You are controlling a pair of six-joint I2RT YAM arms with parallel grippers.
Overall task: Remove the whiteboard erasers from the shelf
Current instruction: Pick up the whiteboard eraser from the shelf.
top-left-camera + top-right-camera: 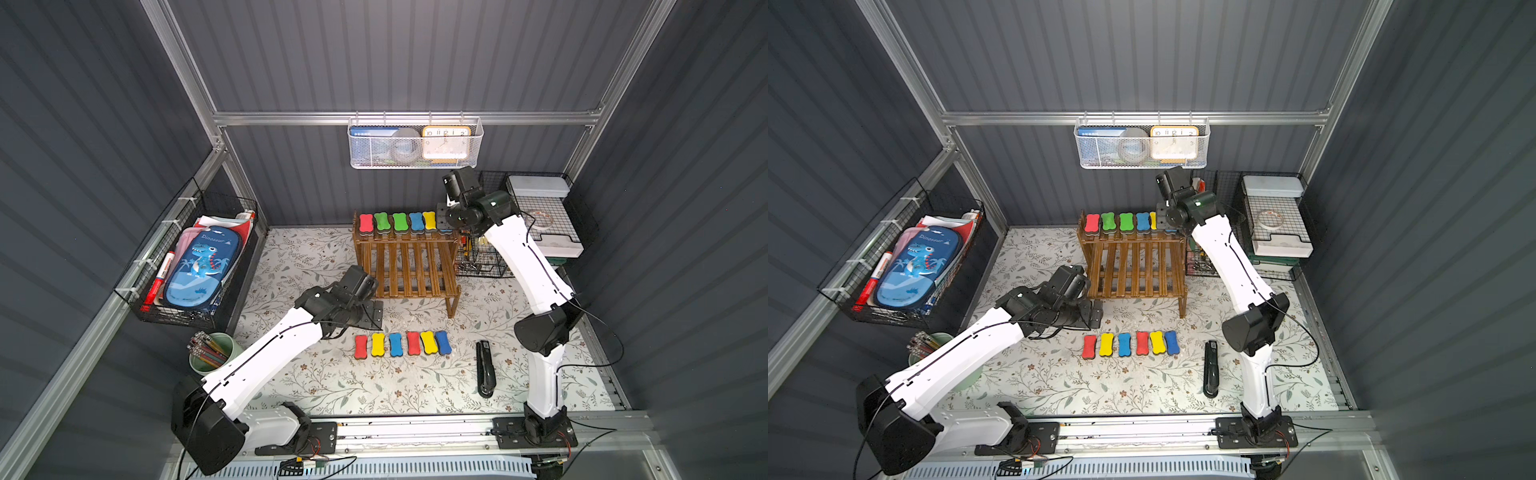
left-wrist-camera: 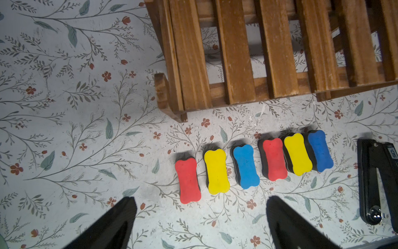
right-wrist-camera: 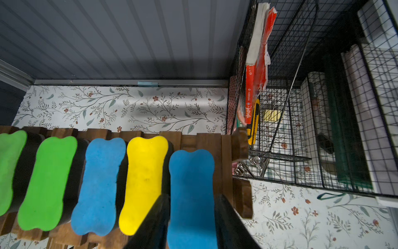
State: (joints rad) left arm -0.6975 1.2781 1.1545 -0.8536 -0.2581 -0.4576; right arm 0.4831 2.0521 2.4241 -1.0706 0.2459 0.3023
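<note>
Right wrist view: right pincer (image 3: 190,196) clasps end blue eraser (image 3: 190,172) on shelf (image 3: 224,151); left pincer (image 2: 200,200) wide.

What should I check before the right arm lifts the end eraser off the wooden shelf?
1. Fingers of the right gripper against both sides of the blue bone-shaped foam eraser at the end of the brown slatted wooden shelf: ok.
2. That eraser raised off the slats: cannot tell.
3. Finger clear of the neighbouring yellow foam eraser: cannot tell.
4. The left gripper open and empty, low in front of the shelf: ok.
5. Bare floral table mat before the row of six erasers: ok.
</note>
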